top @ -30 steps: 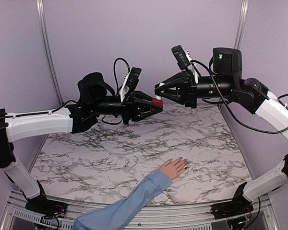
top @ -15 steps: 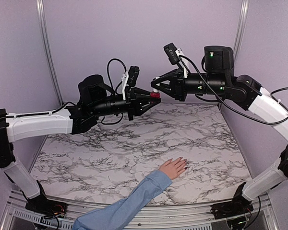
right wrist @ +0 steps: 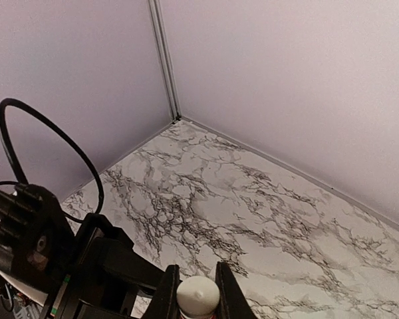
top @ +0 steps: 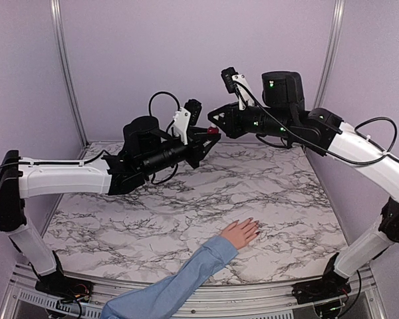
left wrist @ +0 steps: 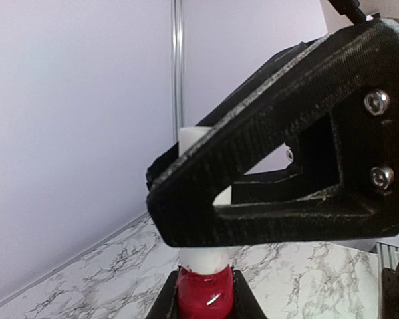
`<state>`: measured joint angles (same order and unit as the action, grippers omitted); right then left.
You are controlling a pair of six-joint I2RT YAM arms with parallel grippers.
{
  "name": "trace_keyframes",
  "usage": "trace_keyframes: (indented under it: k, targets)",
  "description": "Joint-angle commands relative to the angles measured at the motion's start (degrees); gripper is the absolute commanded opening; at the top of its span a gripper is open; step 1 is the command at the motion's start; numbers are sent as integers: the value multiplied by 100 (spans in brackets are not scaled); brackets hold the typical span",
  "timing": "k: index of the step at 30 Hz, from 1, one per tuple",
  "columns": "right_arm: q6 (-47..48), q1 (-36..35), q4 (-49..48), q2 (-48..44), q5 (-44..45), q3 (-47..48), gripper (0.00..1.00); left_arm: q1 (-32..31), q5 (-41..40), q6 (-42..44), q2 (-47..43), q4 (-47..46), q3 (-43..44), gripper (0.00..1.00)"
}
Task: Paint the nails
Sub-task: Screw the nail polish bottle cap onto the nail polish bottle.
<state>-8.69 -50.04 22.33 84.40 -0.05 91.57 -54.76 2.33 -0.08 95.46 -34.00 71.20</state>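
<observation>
High above the middle of the marble table [top: 153, 212], the two arms meet tip to tip. The left gripper [top: 208, 135] is clenched on a small red bottle [top: 214, 131], its fingers [left wrist: 243, 300] pressed against the glass on both sides. The right gripper [top: 216, 122] comes in from the opposite side and is clamped on the bottle's white cap [right wrist: 198, 294], which sits snug between its two fingers [right wrist: 167, 292]. From the left wrist camera the cap stands upright on the bottle (half hidden behind the right gripper's black frame). Well below and nearer the front edge, a hand [top: 240, 233] in a light blue sleeve [top: 179, 282] lies flat, palm down, on the table. The nails [top: 255, 226] point toward the right and are too small to make out clearly, well apart from both grippers.
</observation>
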Motion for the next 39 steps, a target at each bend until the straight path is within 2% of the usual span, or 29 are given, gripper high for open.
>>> trace_keyframes:
  k: [1, 6, 11, 15, 19, 25, 30, 36, 39]
  targets:
    - [-420, -180, -42, 140, 894, -95, 0, -115, -1193, 394, 293, -397, 418, 0]
    - [-616, -312, -92, 241, 1442, -138, 0, -274, -1806, 419, 575, -619, 649, 0]
    - [-727, -374, -142, 264, 1647, -160, 0, -365, -2092, 491, 770, -725, 816, 0]
    - [-632, -373, -238, 164, 1736, -214, 0, -370, -2074, 489, 696, -768, 673, 0]
    - [-405, -371, -493, -33, 1569, -334, 2, -336, -1663, 498, 515, -848, 430, 0]
    - [-169, -374, -843, -284, 1438, -478, 15, -283, -1085, 498, 279, -854, 191, 0]
    - [-11, -375, -780, -396, 1285, -430, 39, -120, -654, 241, 79, -854, 42, 0]
    - [469, -324, -719, -718, 470, -579, 64, 251, 921, -162, -135, -854, -76, 0]
    - [673, -224, -626, -899, -203, -605, 71, 549, 2315, -531, -175, -854, -48, 0]
